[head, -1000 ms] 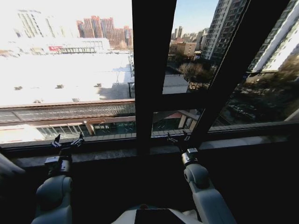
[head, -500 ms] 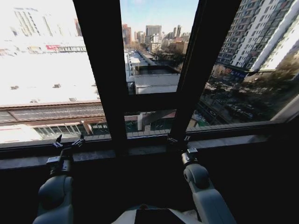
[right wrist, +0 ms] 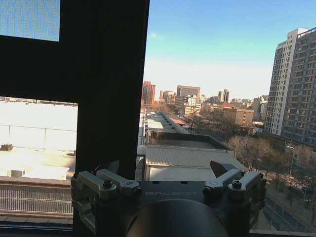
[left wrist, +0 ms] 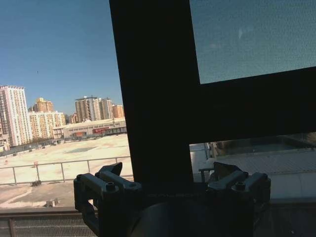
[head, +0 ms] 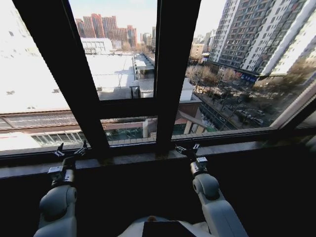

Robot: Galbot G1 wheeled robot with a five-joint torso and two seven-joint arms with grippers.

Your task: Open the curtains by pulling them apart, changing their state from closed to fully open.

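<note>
Fig.: head view, L to R. L gripper [head: 71, 149] sits low at near left, just short of the sill [head: 128, 159], its claw spread wide and holding nothing; the L wrist view shows the same gripper [left wrist: 170, 185] with fingers apart, facing a dark frame bar [head: 64, 89]. Centre: bare glass btwn the bars, city beyond, no fabric across it. R gripper [head: 187, 148] is at near centre-right, also close to the sill, claw likewise spread and empty (cf. R wrist view [right wrist: 168, 178]). Far right: a pale strip [head: 295, 104] slants along the window edge; it may be the edge of one of the curtains bunched aside, or frame trim, cannot tell which. Judgement: the curtains look drawn off the glass, so the step in hand is prob. a check of the opening. To do it well: keep both claws open and clear of sill and bars, get the right edge into plain view, and if fabric is left there, pinch a pleat near its edge and draw it sideways, not downward.
</note>
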